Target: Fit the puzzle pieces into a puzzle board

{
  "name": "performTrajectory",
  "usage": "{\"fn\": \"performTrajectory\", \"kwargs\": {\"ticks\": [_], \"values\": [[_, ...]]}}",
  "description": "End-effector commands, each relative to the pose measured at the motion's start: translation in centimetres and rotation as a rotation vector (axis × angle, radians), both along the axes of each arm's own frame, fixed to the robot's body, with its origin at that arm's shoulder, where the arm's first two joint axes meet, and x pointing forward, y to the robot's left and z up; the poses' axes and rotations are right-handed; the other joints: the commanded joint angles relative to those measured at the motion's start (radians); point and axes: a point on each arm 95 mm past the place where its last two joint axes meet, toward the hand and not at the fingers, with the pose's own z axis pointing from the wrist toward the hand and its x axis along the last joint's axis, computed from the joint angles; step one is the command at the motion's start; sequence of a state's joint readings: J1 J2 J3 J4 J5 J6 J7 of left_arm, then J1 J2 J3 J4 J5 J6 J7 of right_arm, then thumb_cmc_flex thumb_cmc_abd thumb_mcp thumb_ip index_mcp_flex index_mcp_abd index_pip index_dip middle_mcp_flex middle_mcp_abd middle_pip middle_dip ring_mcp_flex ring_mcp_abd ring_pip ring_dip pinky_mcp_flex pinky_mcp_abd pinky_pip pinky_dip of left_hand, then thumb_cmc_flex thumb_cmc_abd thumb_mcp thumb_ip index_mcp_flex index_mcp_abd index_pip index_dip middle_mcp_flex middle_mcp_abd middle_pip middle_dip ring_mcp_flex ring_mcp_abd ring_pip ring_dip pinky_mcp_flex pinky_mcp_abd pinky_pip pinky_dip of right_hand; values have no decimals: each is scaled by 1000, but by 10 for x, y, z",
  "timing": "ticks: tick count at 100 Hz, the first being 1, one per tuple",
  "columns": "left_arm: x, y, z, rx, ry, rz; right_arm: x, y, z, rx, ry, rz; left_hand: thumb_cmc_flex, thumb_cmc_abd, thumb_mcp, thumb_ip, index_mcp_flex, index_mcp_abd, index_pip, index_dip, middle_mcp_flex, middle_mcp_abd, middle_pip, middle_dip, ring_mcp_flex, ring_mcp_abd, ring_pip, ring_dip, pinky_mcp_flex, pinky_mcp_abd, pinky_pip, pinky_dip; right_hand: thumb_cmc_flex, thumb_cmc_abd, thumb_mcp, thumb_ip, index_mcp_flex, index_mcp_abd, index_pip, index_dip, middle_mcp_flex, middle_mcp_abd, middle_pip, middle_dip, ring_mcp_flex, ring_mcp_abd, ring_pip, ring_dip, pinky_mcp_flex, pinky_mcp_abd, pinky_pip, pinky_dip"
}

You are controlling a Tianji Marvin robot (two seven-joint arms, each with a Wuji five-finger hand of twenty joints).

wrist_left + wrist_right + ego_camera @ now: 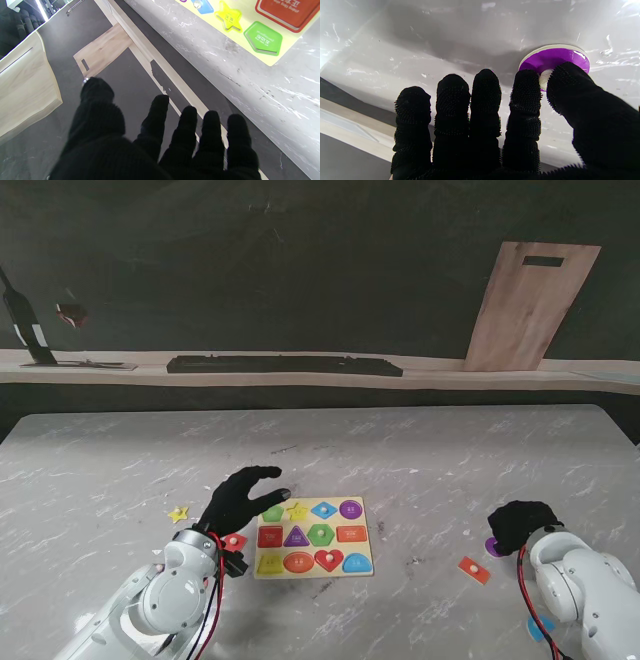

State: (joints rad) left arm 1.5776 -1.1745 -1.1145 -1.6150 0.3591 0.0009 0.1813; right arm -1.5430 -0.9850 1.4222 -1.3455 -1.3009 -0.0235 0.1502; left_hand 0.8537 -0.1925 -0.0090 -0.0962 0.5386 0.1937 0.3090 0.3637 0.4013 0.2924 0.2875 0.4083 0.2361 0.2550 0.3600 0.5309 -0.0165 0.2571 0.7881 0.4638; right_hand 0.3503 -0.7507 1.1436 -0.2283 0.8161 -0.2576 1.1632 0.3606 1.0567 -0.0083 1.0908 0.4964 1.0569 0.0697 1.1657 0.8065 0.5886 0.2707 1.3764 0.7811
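Two hands are in play, and only the right one is on a piece. My right hand [520,523] rests low on the counter [430,450] well to the right of the puzzle board [312,537], with the thumb and index fingers [525,85] narrowed around the white knob at the centre of the purple round piece [555,58]. Contact looks made on both sides of the knob, but the piece lies flat on the counter, so I judge it pinched and not yet lifted. Being round, it has no long axis to align. From these fingers the board lies to the left, so the coming move calls for a lift and a leftward carry. My left hand [243,495] hovers at the board's left edge, fingers spread wide and holding nothing; it is the nearer hand to the board. Loose pieces remain outside: a yellow star [179,514] to the left and an orange piece [474,569] nearer to me.
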Motion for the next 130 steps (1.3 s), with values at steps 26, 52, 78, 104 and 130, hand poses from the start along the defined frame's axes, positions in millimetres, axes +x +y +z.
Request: {"fn": "performTrajectory", "kwargs": {"ticks": [26, 52, 78, 104, 130], "values": [[0, -2, 1, -9, 2, -1, 10, 23, 20, 57, -68, 96, -12, 23, -24, 31, 13, -20, -2, -7, 11, -9, -14, -9, 23, -11, -24, -3, -7, 100, -11, 11, 56, -17, 114, 60, 68, -108, 30, -1, 48, 5, 31, -13, 40, 3, 44, 13, 23, 44, 59, 28], [-1, 0, 2, -13, -3, 3, 43, 73, 33, 181, -63, 172, -13, 23, -24, 31, 13, -21, -2, -7, 9, -8, -14, -9, 22, -10, -24, -4, -8, 100, -12, 11, 56, -28, 125, 72, 79, -101, 34, 2, 58, 14, 41, -11, 53, 8, 57, 16, 30, 53, 73, 34], [-1, 2, 4, -17, -9, 9, 79, 133, 27, 280, -32, 197, -13, 21, -25, 31, 14, -21, -1, -6, 12, -9, -13, -8, 25, -10, -24, -4, -7, 99, -13, 11, 48, -39, 149, 94, 89, -97, 42, 10, 68, 25, 63, -5, 71, 5, 86, 24, 45, 61, 91, 41], [-2, 4, 5, -21, -15, 15, 94, 184, 21, 346, 9, 202, -13, 21, -24, 31, 14, -23, 0, -6, 13, -8, -14, -8, 25, -10, -24, -3, -7, 100, -13, 11, 46, -45, 164, 118, 98, -79, 53, 22, 74, 50, 101, 17, 91, -8, 137, 42, 66, 55, 112, 48], [-2, 5, 5, -23, -17, 17, 99, 216, 15, 374, 44, 199, -14, 21, -25, 31, 15, -22, -1, -6, 12, -9, -14, -8, 25, -10, -24, -3, -7, 100, -12, 11, 45, -49, 175, 132, 105, -69, 57, 30, 78, 62, 116, 29, 101, -10, 158, 50, 76, 63, 123, 52]]}}
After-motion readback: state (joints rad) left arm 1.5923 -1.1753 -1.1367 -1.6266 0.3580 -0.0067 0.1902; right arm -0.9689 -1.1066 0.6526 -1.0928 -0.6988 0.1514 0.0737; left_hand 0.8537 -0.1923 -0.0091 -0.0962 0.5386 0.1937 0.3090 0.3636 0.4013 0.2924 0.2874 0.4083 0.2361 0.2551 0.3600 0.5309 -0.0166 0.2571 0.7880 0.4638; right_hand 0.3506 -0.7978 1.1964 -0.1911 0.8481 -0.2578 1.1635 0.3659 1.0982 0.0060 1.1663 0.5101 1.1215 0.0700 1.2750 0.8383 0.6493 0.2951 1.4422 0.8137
